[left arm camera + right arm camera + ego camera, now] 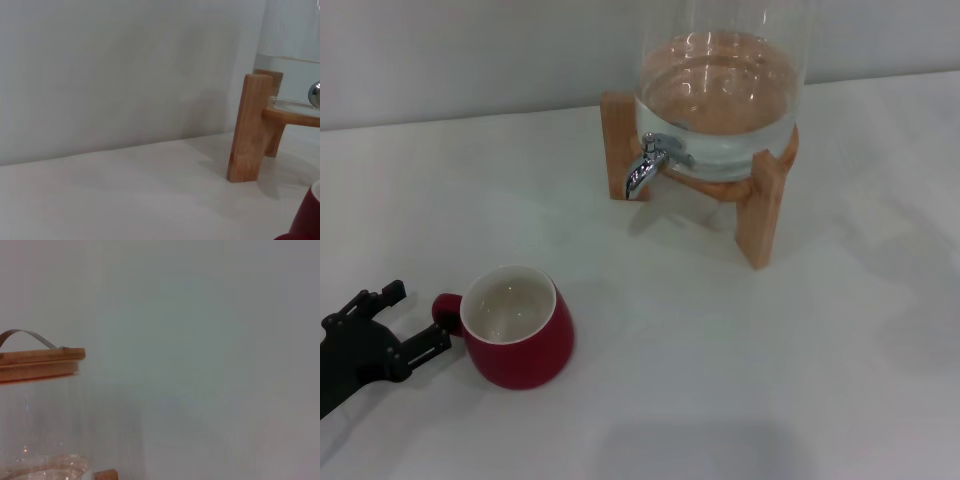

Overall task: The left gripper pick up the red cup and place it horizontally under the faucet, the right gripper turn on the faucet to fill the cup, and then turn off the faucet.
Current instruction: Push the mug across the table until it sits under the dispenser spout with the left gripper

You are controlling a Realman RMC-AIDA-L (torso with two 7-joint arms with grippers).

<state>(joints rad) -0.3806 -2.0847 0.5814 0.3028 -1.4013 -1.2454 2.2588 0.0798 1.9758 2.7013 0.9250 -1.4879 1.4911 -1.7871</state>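
The red cup (520, 335) stands upright on the white table at the front left, white inside, with its small handle (444, 310) turned left. My left gripper (417, 318) is open right at the handle, one finger (392, 293) behind it and the other (430, 343) in front, reaching almost to the cup's side. An edge of the cup shows in the left wrist view (307, 220). The chrome faucet (646, 169) juts from the glass jar at the back, well behind and right of the cup. Part of it shows in the left wrist view (315, 94). My right gripper is out of view.
The glass water jar (720, 90) sits on a wooden stand (761, 215) at the back centre. Two stand legs show in the left wrist view (248, 130). The right wrist view shows the jar's wooden lid (40, 362) with a metal handle, and a plain wall.
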